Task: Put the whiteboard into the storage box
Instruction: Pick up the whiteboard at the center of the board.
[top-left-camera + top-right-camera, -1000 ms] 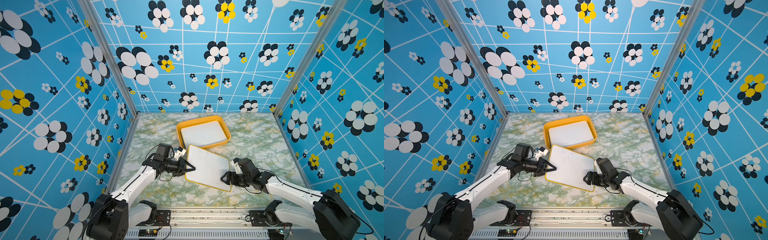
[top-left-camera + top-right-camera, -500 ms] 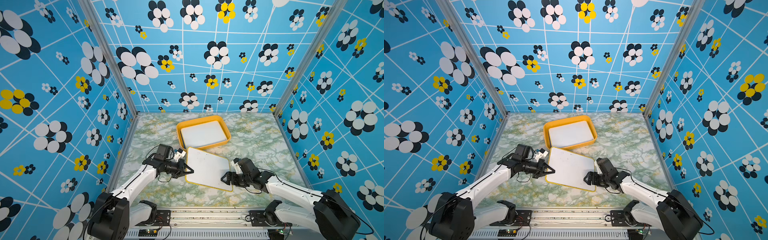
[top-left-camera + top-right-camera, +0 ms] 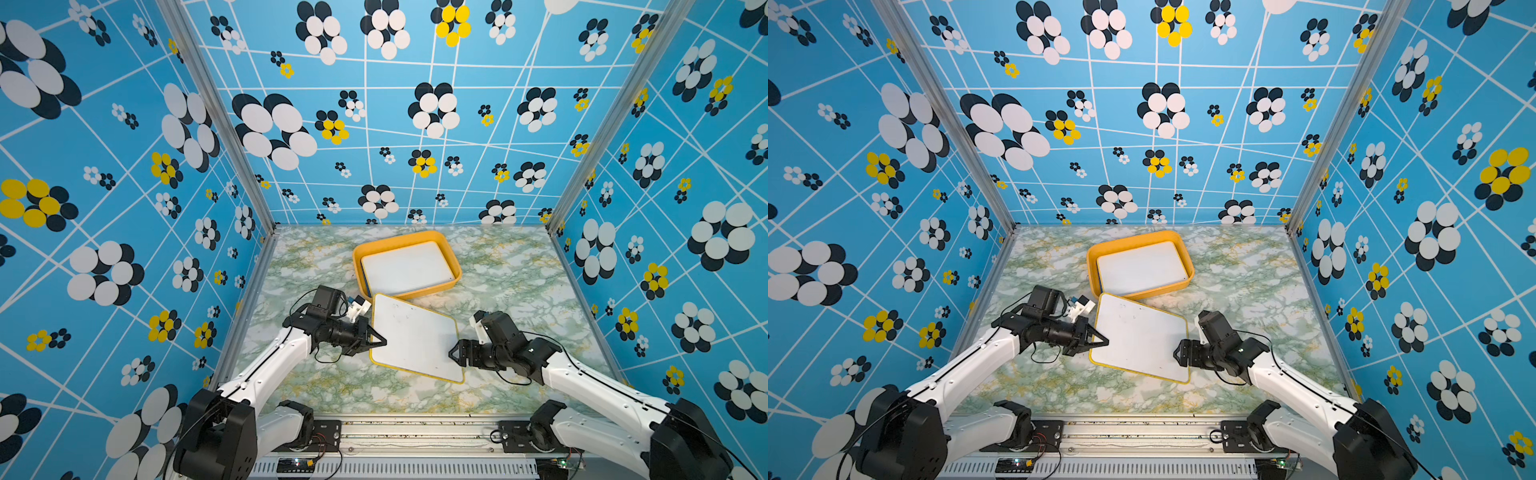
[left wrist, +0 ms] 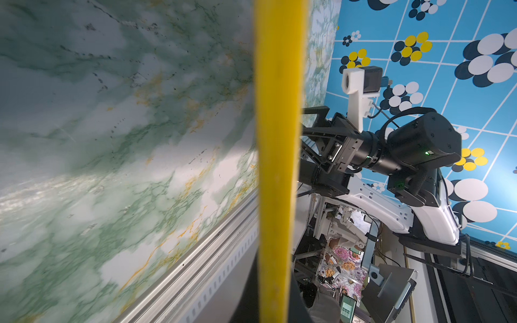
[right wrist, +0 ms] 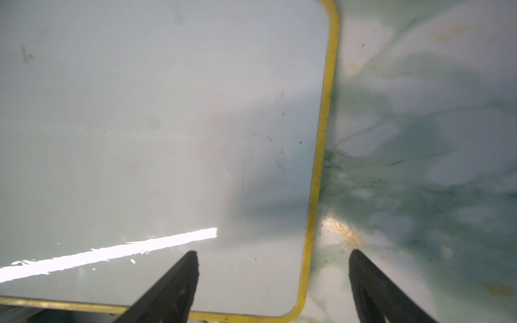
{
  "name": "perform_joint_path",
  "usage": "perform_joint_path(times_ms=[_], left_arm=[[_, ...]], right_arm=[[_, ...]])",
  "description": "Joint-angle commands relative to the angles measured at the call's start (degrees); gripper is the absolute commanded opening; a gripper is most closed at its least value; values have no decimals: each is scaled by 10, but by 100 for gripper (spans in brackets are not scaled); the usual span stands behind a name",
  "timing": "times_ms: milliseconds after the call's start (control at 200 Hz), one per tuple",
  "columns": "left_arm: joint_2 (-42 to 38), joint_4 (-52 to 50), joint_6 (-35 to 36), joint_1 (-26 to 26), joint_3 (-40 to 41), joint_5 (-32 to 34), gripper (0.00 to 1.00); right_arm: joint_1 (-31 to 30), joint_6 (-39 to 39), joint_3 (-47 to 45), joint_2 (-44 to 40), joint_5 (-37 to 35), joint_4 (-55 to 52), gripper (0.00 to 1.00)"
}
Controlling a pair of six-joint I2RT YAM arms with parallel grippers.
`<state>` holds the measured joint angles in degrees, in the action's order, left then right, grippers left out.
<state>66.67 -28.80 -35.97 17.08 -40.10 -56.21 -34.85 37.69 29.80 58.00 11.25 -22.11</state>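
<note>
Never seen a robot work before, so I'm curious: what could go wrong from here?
The left gripper pinches one edge of the whiteboard while the right gripper is open, so the board may tilt or slip when lifted. Its far corner lies by the box rim and could catch or shove it. A second board already lies inside, so the fit may be tight.
</note>
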Motion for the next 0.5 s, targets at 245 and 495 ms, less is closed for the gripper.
perform_joint_path(times_ms=[245,495], left_arm=[[-78,-76,13,-4,-53,-2,0],[-126,-146,24,-5,-110,7,0]], right_arm=[[58,-58,87,-19,-115,-65,89],[79,-79,172,83,-142,-27,89]])
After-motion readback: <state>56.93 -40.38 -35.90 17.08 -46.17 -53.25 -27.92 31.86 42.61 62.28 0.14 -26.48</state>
